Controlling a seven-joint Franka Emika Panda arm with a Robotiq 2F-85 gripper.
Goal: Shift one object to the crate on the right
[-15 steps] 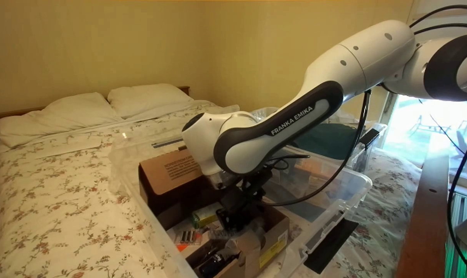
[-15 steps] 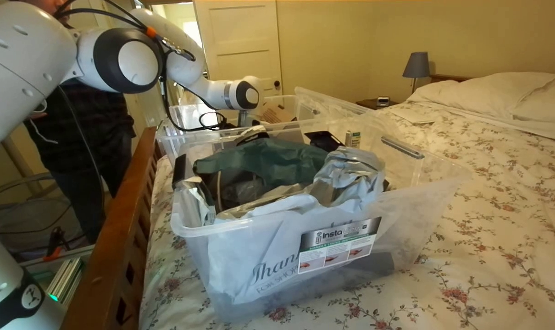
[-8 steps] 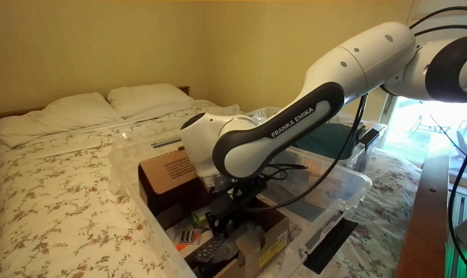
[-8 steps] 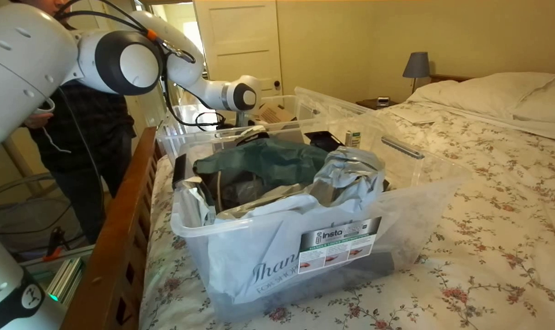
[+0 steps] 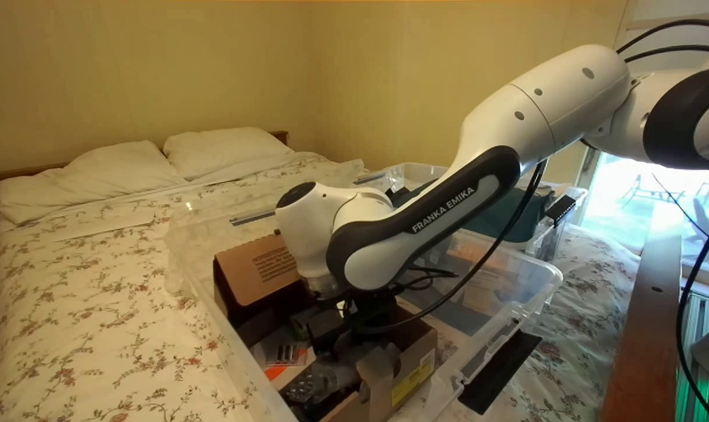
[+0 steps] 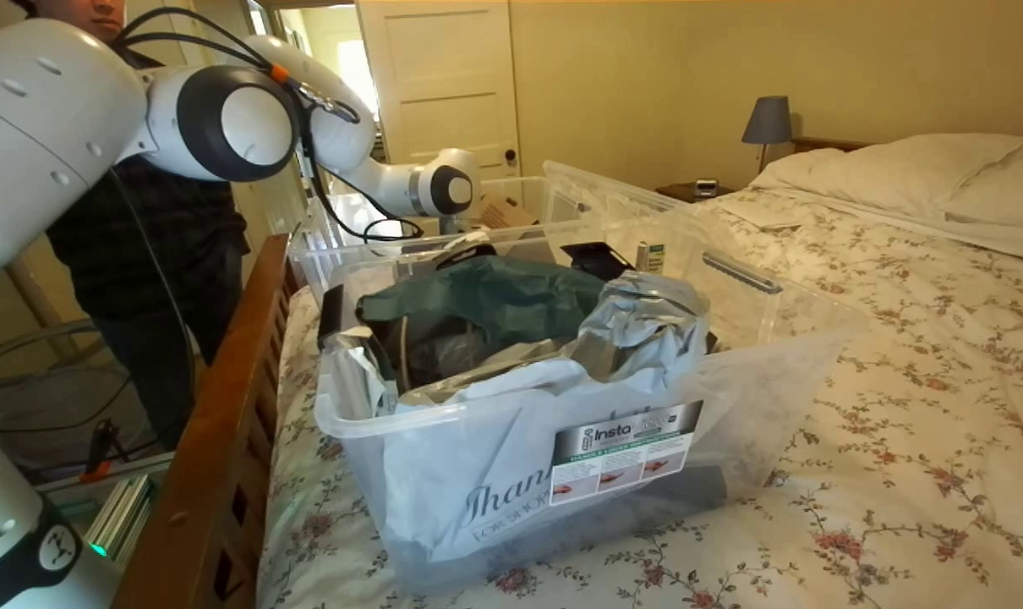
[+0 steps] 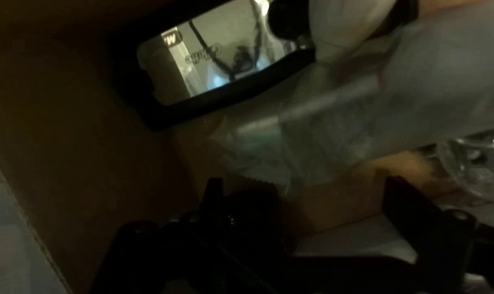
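Note:
A large clear crate holding green and grey bags stands on the bed; its wall shows in both exterior views. A second clear tub holds an open brown cardboard box. My gripper is down inside this box, partly hidden by the arm. In the dark wrist view its fingers stand wide apart with nothing seen clasped between them. Ahead of them lie a plastic-wrapped packet, a black-framed windowed package and a round clear plastic thing.
A battery pack lies in the box. The box's wall is close to the left finger. A wooden bed rail runs along the bed. A person stands behind the arm.
The arm has lowered and the wrist has turned, bringing the gripper deeper into the box. The clear bubbly plastic thing in the box has shifted toward the box's near-left corner, over a dark object.

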